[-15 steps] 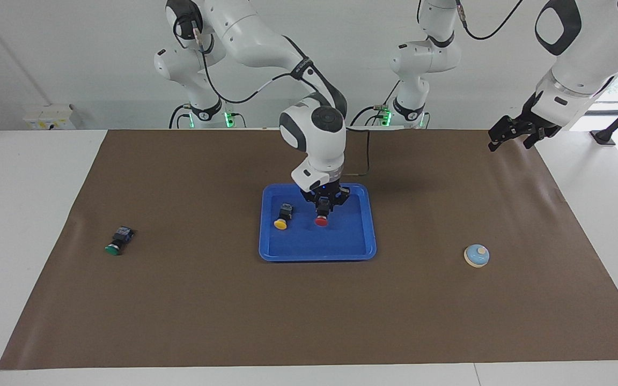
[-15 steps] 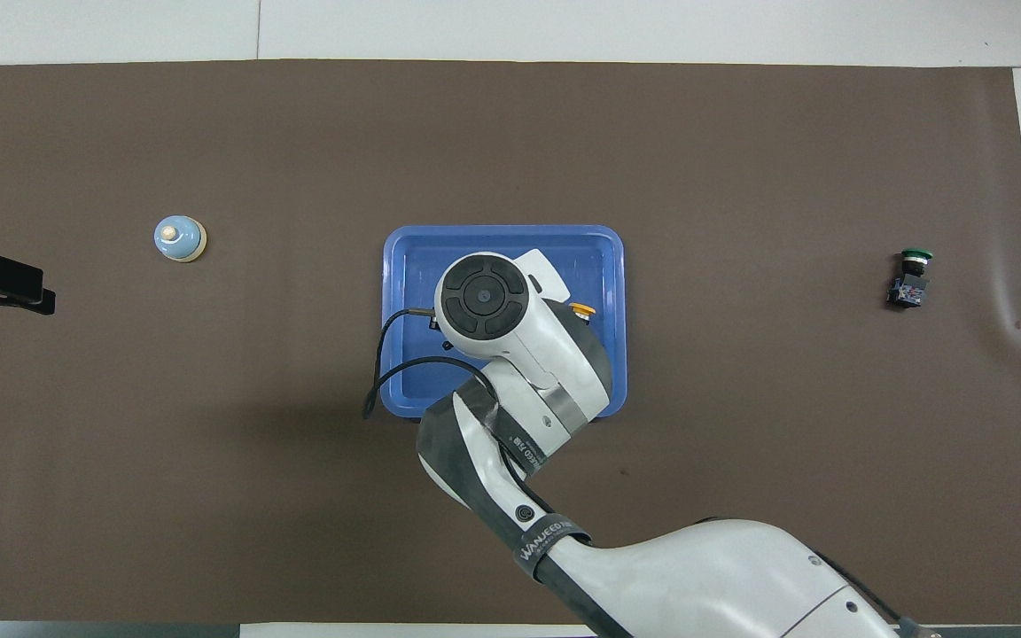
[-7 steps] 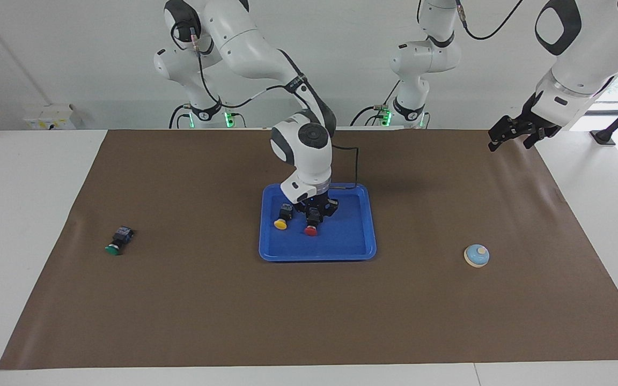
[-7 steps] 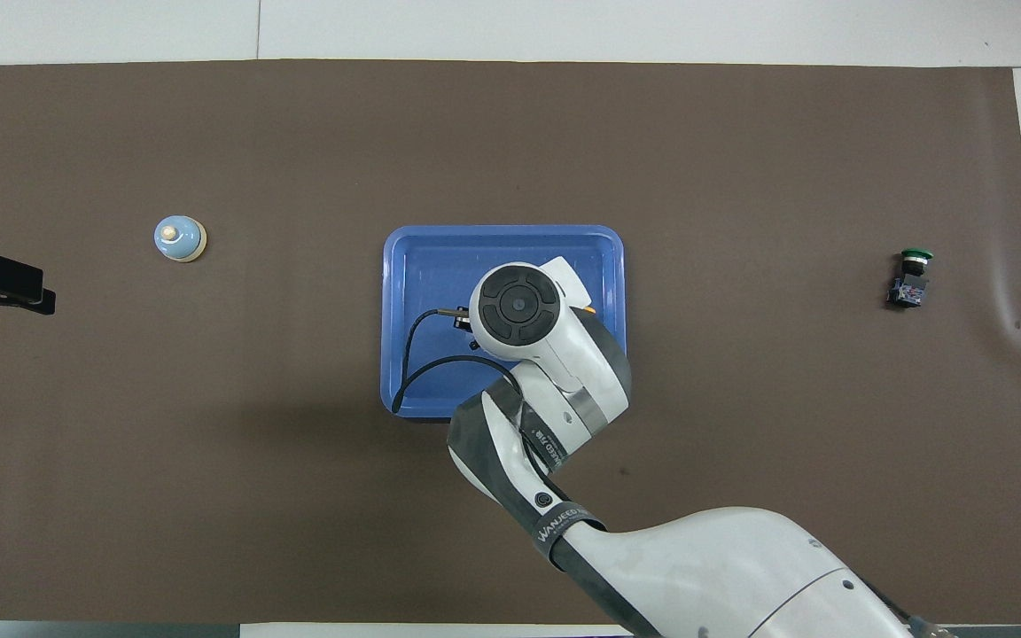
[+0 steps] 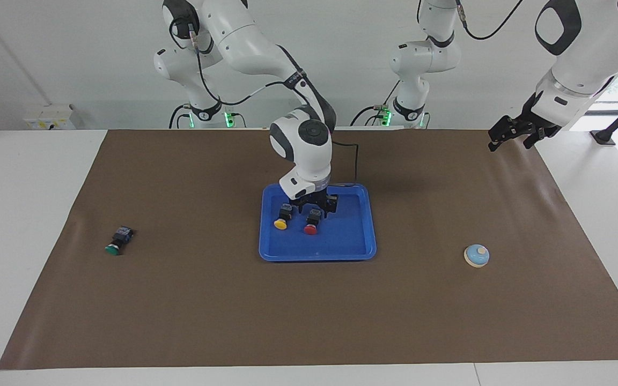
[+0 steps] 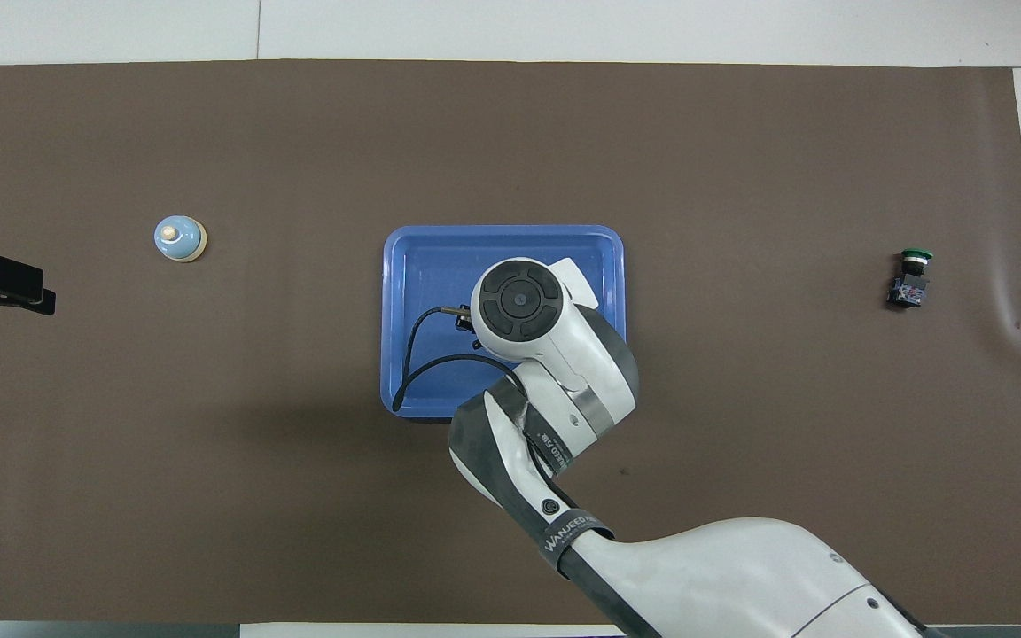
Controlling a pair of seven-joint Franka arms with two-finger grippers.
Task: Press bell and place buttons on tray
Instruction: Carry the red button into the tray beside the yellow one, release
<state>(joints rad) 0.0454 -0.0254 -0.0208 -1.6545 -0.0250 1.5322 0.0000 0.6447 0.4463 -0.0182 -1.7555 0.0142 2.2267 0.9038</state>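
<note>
Right gripper [image 5: 317, 206] positioned low over the blue tray [image 5: 352, 247], fingers spread, straddling the black body of the red button [image 5: 311, 224] without a visible pinch; contact between fingertips and body cannot be told. Red button resting on the tray floor, cap pointing away from the robots, directly under and just in front of the fingertips. Yellow button [image 5: 282, 219] lying on the tray just beside the red one, toward the right arm's end, apart from the gripper. In the overhead view, wrist housing covering both buttons and much of the tray [image 6: 440, 257]. Green button [image 5: 117, 240] lying on the brown mat [image 5: 207, 311], well apart from the tray, toward the right arm's end of the table. Bell [image 5: 476, 255] standing on the mat toward the left arm's end, well apart from the tray. Left gripper [image 5: 513, 133] waiting in the air over the middle of the mat's edge at the left arm's end; finger state cannot be told.
</note>
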